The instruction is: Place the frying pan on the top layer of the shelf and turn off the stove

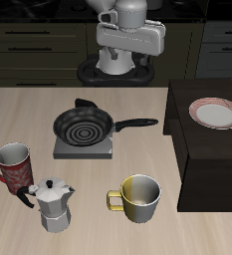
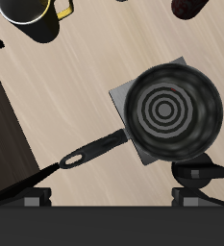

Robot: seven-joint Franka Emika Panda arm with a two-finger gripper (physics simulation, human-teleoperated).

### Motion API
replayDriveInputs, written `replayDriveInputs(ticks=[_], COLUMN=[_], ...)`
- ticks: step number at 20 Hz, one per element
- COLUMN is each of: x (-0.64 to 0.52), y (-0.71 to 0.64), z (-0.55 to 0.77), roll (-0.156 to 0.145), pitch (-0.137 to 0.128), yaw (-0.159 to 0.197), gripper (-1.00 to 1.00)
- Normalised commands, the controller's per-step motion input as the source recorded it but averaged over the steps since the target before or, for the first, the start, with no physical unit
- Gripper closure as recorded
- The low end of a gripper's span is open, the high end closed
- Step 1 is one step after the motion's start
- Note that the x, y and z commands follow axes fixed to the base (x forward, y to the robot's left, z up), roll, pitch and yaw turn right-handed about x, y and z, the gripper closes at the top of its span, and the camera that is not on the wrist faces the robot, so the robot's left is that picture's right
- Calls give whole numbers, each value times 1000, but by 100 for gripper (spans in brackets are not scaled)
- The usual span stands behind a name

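My gripper (image 1: 120,62) hangs high at the back of the surface, touching nothing; the wrist view shows its fingers standing wide apart. Below it and nearer the front, the round black frying pan (image 1: 84,125) sits on the small square grey stove (image 1: 83,145), its long straight black handle (image 2: 96,147) reaching toward the large dark brown-black shelf (image 1: 209,154). In the wrist view the pan (image 2: 172,111) shows pale rings in its base and covers most of the hotplate. A white red-rimmed plate (image 1: 216,113) lies on the shelf's flat top. Toward the front of the light wooden surface (image 1: 28,105) stand a red patterned mug (image 1: 13,165), a silver moka pot (image 1: 54,205) just beside it, and a yellow-and-white mug (image 1: 140,197) near the shelf.
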Motion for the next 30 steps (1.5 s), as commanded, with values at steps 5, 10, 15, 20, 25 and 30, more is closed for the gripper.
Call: replayDriveInputs(ticks=[5, 10, 15, 20, 25, 30], x=[-56, -62, -17, 42, 29, -65], y=[-60, 16, 8, 41, 101, 57], z=[3, -37, -42, -87, -72, -88], roll=[-6, 31, -1, -8, 32, 18], pitch=[-36, -24, -12, -11, -10, -23], yaw=[-175, -145, -134, -98, -103, -101], gripper=[-100, -100, -100, -100, -100, -100])
